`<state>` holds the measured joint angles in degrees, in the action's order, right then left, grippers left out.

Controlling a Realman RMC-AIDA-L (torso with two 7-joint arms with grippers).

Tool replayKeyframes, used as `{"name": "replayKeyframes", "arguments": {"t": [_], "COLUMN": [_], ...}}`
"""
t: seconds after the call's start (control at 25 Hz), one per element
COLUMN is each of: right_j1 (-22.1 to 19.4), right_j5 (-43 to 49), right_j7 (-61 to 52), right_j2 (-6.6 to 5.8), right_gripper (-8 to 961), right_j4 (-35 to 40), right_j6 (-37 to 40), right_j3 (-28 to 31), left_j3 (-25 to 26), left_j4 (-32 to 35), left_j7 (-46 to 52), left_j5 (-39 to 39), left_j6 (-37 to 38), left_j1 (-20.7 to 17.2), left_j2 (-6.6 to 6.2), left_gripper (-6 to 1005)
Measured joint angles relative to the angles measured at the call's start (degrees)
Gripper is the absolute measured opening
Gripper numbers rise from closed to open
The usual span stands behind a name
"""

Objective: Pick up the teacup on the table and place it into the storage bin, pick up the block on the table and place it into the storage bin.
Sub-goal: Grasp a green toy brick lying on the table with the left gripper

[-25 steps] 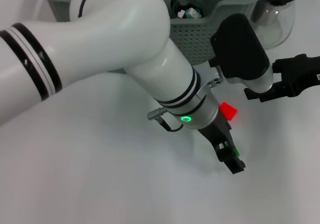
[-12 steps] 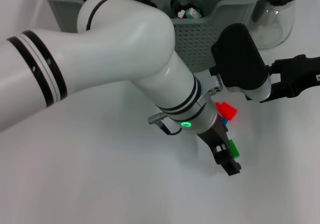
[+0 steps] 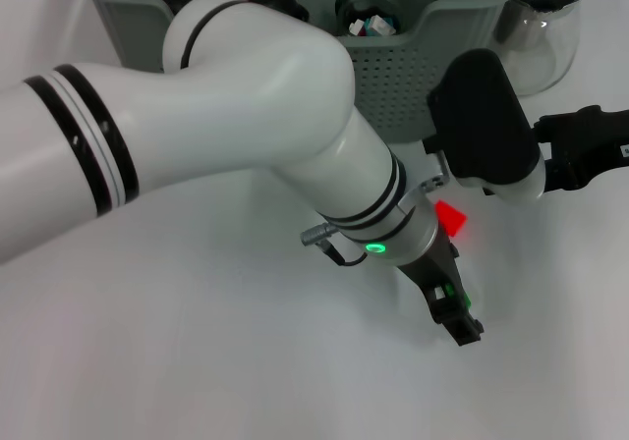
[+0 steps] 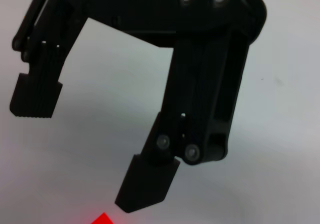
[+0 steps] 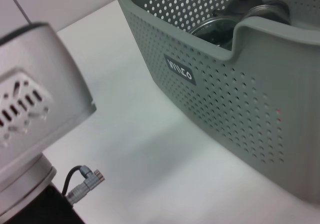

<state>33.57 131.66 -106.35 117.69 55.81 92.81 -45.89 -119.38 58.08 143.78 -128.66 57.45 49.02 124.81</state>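
While its jaws stand wide apart over bare table, the left gripper [image 4: 90,149] has only a corner of the red block [image 4: 102,219] showing just past one fingertip [image 4: 145,186], not between the two. From the head camera the block [image 3: 451,217] lies on the white table [image 3: 197,361] beside the left wrist, near the grey-green bin [image 3: 413,67]. Farther right, the right gripper [image 3: 580,155] hovers near the bin; its jaws are wide open.
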Motion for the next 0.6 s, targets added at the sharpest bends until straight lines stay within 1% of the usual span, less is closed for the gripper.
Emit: {"name": "replayKeyframes", "arguments": {"t": [0.28, 0.6], "right_j1": [0.01, 0.00], "right_j5": [0.00, 0.00], "right_j7": [-0.03, -0.19], "right_j2": [0.04, 0.13], "right_gripper": [947, 947], "right_j4": [0.00, 0.00], "right_j6": [-0.11, -0.63], "right_j3": [0.16, 0.08], "left_j3": [-1.99, -2.51], "left_j4": [-0.10, -0.31], "left_j7": [0.09, 0.25], "left_j5": [0.05, -0.06], "left_j6": [-0.90, -2.14], "left_j1": [0.25, 0.43], "left_j2": [0.00, 0.00], "left_gripper": [902, 892]}}
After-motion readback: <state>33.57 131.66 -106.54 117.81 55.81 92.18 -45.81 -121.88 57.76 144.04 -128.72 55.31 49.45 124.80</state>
